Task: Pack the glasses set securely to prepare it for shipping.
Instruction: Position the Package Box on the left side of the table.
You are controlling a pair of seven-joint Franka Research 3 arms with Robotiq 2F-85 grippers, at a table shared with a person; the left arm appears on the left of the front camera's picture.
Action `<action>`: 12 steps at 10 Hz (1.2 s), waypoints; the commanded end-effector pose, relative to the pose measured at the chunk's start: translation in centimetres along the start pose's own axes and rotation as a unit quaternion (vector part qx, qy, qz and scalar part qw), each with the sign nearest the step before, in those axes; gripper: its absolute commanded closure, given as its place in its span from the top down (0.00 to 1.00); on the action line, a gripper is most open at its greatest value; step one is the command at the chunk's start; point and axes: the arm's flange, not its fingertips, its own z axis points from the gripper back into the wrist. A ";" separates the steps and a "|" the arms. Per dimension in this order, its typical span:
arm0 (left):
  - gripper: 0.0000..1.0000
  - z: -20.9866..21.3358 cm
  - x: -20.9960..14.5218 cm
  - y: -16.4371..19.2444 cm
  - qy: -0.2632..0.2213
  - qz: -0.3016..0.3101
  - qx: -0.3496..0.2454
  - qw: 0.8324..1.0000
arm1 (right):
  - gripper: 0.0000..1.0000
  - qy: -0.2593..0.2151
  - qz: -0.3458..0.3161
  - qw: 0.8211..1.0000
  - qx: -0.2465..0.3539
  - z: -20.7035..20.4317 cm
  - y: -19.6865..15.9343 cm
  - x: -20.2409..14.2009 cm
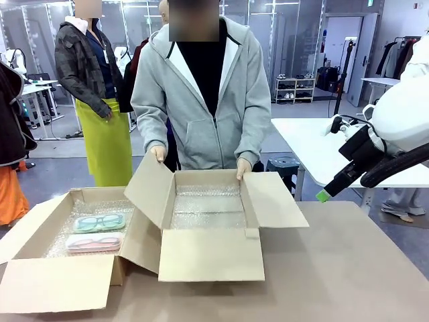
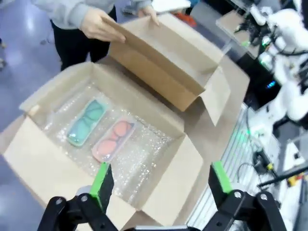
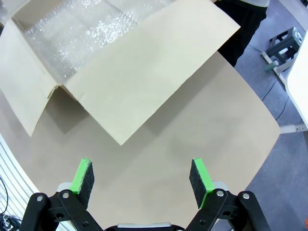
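Note:
The glasses set lies in the left cardboard box (image 1: 40,282) on bubble wrap. The teal-green case (image 1: 98,223) (image 2: 86,122) sits beside the pink case (image 1: 95,242) (image 2: 113,140), both flat. My left gripper (image 2: 161,180) hangs open above this box's near wall, holding nothing. A second box (image 1: 211,255) lined with bubble wrap (image 1: 208,209) stands at the table's middle, and the person's hands (image 1: 158,153) hold its far flaps. My right gripper (image 1: 325,194) (image 3: 142,177) is open and empty, raised over bare table to the right of that box.
Wide-open flaps (image 3: 144,67) of both boxes spread over the brown table (image 1: 348,268). The person stands at the far edge. A stool (image 3: 284,43) and a white table (image 1: 308,144) stand beyond the table's right side. A dressed mannequin stands farther back on the left.

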 end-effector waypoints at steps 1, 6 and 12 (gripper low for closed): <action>1.00 -2.9 1.0 -2.7 0.049 -0.084 0.061 0.993 | 1.00 0.007 -0.005 1.000 0.000 0.1 0.1 0.2; 1.00 -8.6 1.5 -10.7 0.092 -0.235 0.146 0.956 | 1.00 0.007 -0.005 1.000 0.000 0.1 0.1 0.2; 1.00 -9.4 1.6 -11.3 0.089 -0.254 0.130 0.954 | 1.00 0.007 -0.005 1.000 0.000 0.1 0.1 0.2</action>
